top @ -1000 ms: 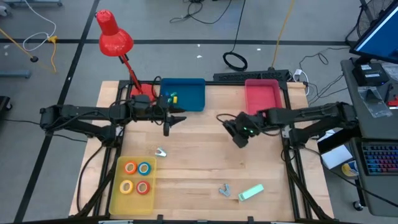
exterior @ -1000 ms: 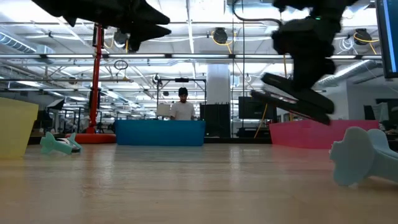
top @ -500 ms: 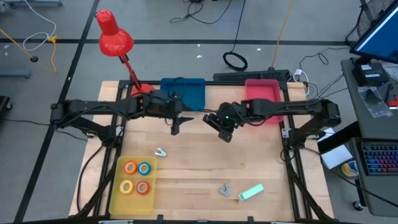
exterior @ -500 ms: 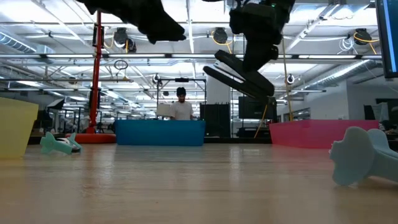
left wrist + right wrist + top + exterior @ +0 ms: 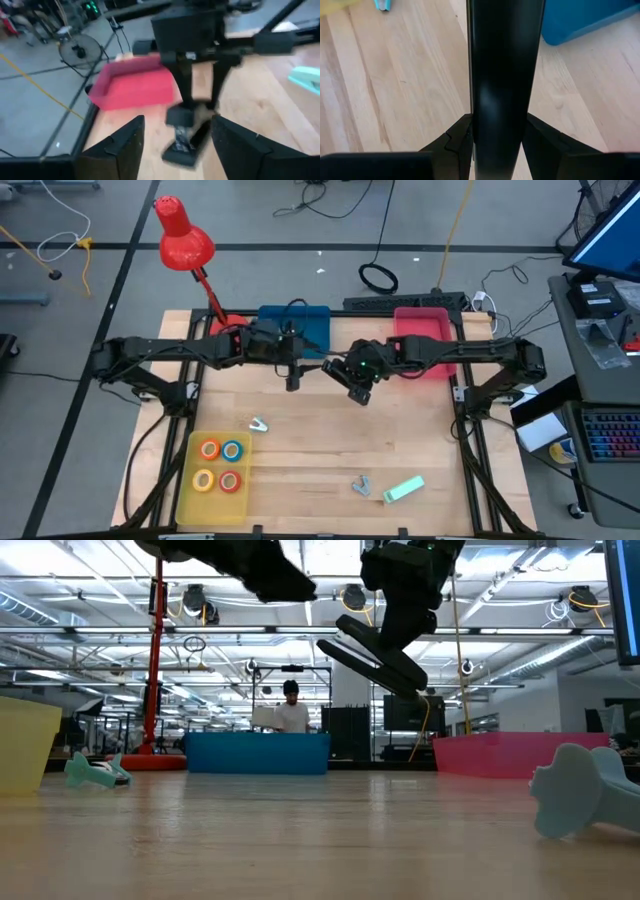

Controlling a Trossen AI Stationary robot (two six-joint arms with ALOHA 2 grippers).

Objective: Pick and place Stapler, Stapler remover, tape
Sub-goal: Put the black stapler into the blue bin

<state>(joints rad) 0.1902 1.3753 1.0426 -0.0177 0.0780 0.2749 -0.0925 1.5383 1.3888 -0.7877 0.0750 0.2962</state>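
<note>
High view shows a blue plastic bin (image 5: 312, 332) with straight walls at the back of the pale wooden table (image 5: 330, 445). Just in front of that bin the two dark arms meet.

The right gripper (image 5: 355, 383) is closed on a long, flat black stapler (image 5: 372, 658) with smooth, shiny sides, held up in the air. The left gripper (image 5: 293, 377) is right beside it, also in front of the blue bin. Its fingers are spread wide apart and nothing is in them.

A second ago both grippers were farther apart. The left one was more to the left of the blue bin and the right one was over by the pink side. Now they have come together, and the stapler came along with the right one.

The black stapler is tilted. Its high end points to the blue bin side and its low end points away from it.

Far in front of the blue bin, near the table's front left corner, a see-through yellow tray (image 5: 185, 480) holds an orange tape ring (image 5: 209, 449), a blue tape ring (image 5: 232, 449), a yellow tape ring (image 5: 204, 479) and a red tape ring (image 5: 230, 481), all lying flat
</note>
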